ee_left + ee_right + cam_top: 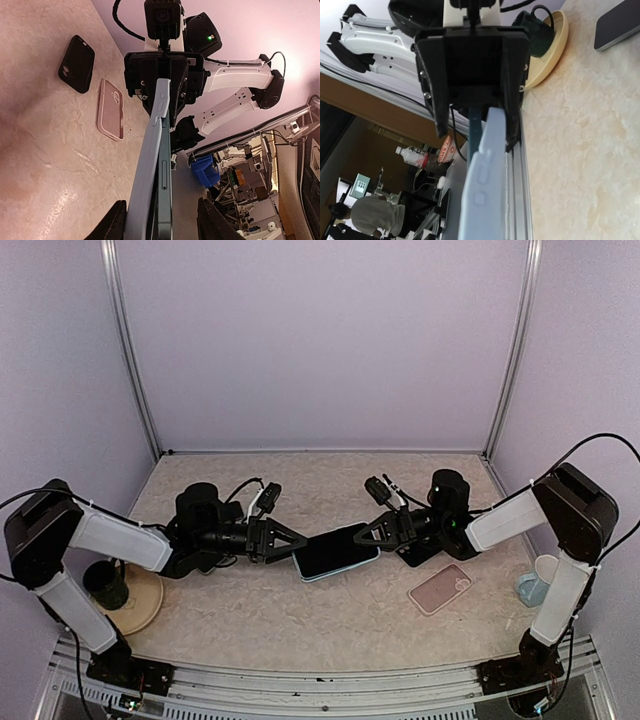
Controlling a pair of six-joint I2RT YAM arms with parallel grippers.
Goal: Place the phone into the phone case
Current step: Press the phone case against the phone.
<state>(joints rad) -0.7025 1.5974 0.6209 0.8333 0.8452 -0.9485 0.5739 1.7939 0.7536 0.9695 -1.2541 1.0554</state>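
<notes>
- While the phone [335, 551] sits partly in its blue phone case [145, 175], both hang left of the pink case [440, 588].
- Right claw [364, 534]: clenched on the phone.
- Left claw [297, 543]: released, straddling it.

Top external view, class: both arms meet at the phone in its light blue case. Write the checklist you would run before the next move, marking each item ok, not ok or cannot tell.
1. The right gripper is shut on the black-screened phone: ok.
2. The left gripper grips the other end: not ok, its fingers stand open around it.
3. Phone fully seated in the light blue soft case: cannot tell.
4. The pink case on the pale marbled table lies clear of both grippers: ok.
</notes>
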